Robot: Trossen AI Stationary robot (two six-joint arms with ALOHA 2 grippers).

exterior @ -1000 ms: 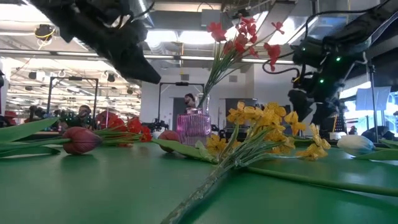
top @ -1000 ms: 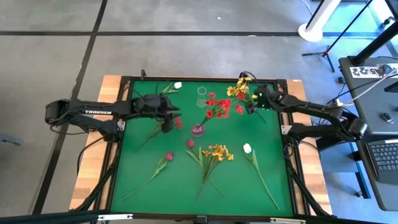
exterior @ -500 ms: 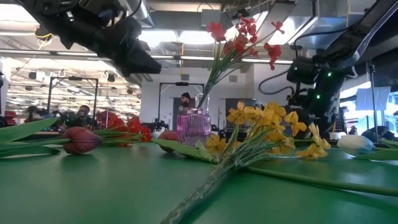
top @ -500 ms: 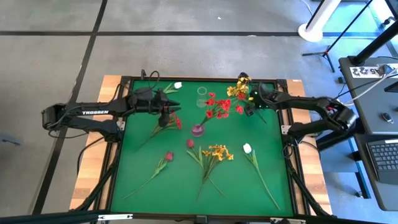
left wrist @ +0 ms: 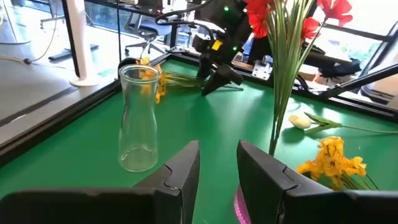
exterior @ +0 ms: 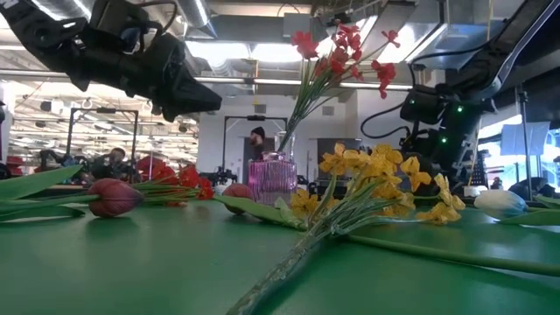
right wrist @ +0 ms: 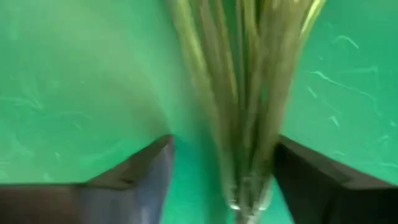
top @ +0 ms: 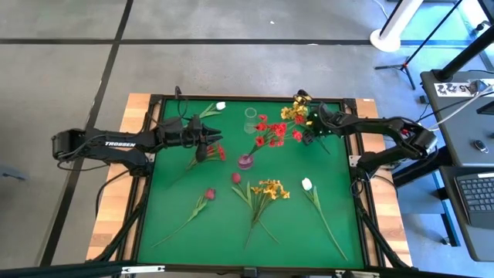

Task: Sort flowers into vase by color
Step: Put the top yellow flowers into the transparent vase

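Between the right claw's point(right wrist: 217, 180) fingers: yellow flower stems point(right wrist: 249, 93).

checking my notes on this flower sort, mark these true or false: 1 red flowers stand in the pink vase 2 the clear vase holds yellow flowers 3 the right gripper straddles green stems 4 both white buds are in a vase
1. True: the red flowers stand in the pink vase.
2. False: the clear vase is empty.
3. True: the right gripper has the yellow flower stems between its fingers.
4. False: one white bud and the other white bud lie on the green mat.
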